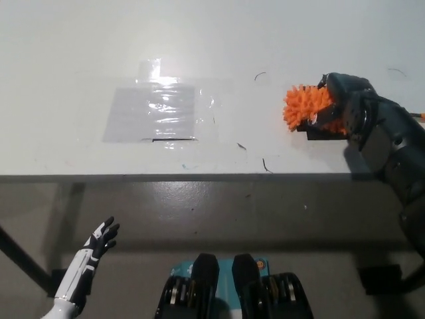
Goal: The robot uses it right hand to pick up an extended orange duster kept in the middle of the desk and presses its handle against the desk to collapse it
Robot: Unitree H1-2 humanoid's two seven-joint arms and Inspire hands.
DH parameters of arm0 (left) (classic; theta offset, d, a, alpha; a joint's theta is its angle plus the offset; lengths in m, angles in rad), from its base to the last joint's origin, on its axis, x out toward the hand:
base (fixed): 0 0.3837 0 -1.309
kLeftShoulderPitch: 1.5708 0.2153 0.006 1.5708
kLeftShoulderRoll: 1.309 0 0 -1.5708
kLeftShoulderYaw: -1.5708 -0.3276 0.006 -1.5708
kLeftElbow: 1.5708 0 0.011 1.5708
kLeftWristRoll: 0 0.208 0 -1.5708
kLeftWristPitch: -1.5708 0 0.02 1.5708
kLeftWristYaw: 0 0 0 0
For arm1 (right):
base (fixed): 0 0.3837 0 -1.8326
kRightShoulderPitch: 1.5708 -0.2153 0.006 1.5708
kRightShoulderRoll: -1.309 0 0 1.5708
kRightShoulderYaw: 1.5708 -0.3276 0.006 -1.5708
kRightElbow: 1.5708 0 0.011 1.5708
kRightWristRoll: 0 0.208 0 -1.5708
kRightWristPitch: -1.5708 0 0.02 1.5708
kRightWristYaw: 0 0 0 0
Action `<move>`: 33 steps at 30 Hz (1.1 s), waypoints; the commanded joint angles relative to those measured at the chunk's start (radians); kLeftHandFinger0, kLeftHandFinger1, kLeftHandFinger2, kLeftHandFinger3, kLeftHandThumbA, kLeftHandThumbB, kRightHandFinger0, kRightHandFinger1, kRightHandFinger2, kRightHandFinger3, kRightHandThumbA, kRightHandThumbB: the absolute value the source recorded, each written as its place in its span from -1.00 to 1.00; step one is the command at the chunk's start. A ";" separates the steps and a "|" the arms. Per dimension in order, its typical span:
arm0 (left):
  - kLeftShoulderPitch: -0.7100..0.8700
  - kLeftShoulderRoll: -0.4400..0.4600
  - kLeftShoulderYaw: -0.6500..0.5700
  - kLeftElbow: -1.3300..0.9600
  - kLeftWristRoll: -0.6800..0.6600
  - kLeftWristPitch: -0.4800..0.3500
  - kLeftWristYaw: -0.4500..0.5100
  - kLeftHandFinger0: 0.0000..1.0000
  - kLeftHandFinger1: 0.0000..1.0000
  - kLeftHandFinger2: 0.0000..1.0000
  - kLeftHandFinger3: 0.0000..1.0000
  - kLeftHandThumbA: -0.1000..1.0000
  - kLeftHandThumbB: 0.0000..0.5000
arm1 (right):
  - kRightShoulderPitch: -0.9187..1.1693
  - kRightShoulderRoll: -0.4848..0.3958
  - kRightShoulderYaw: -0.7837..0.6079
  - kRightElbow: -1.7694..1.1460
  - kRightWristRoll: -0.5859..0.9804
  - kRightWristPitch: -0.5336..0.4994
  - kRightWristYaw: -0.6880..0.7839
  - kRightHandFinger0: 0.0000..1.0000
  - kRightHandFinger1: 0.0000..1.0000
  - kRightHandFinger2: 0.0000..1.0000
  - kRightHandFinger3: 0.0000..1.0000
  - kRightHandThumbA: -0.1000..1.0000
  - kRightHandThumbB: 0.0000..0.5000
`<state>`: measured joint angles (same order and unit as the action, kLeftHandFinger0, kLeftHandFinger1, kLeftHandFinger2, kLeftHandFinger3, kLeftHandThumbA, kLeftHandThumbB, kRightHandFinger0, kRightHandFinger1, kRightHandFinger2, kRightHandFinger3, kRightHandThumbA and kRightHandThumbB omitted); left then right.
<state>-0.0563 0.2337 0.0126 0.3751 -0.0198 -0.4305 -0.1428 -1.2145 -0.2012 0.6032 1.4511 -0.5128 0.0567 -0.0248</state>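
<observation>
The orange duster [302, 107] shows its fluffy head at the right of the white desk [219, 40], just above the desktop. My black right hand [337, 105] is shut on it from the right, covering the rest of the head and most of the handle. A thin bit of orange handle [418, 115] pokes out at the far right edge. My white left hand [98, 243] hangs below the desk edge at the lower left, fingers spread, holding nothing.
A clear plastic sheet [151, 111] is taped flat to the desk left of centre. The desk's front edge [199, 177] runs across the picture, with grey floor [219, 212] below it. Small dark marks dot the desk near the duster.
</observation>
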 commanded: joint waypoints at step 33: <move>-0.003 0.022 0.023 -0.023 -0.030 -0.039 -0.033 1.00 1.00 1.00 1.00 1.00 0.14 | -0.575 -0.060 -0.278 -0.084 0.126 -0.307 -0.185 -1.00 -0.38 0.50 0.59 -1.00 -0.40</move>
<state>-0.0569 0.2337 0.0228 0.3763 -0.0338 -0.4306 -0.1540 -1.5744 -0.2236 0.4253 1.4273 -0.4929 -0.1481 -0.1528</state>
